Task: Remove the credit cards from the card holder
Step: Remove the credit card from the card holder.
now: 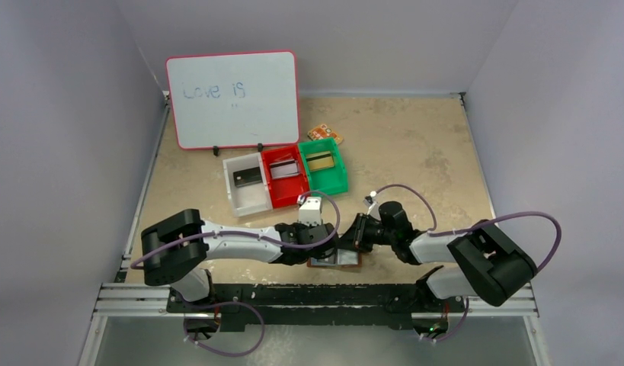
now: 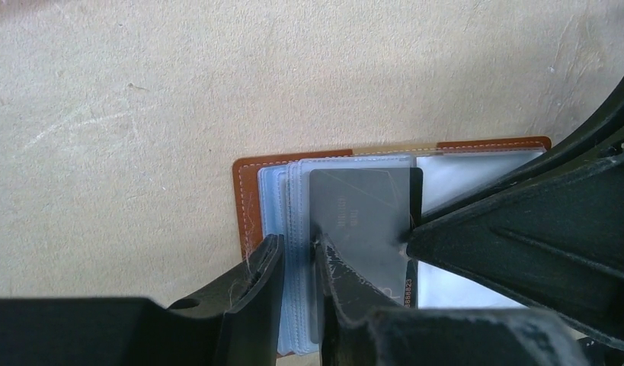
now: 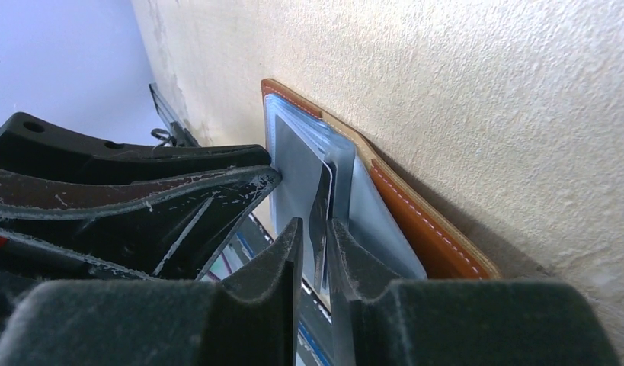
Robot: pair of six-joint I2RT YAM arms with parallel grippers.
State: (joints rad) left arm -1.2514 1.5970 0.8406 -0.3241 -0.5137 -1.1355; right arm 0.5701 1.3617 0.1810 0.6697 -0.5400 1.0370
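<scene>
Where grey walls (image 1: 65, 114) rise, the table (image 1: 415, 152) lies beige — scuffed.

Card holder (image 2: 248, 200): brown leather-look bifold with pale stitching. Open and flat on the worktop (image 1: 415, 152) near its front edge, with pale blue-grey clear pockets fanned in a stack.

Dark grey credit card (image 2: 362, 210): thin plastic rectangle with faint print and a row of digits at one end. Resting atop the pocket stack; whether still sleeved not discernible.

Other credit cards (image 1: 248, 177): well apart from the holder, one each in the white bin (image 1: 231, 194) and red bin (image 1: 272, 194). Gold-olive card (image 1: 320, 161) in the green bin (image 1: 340, 174).
</scene>
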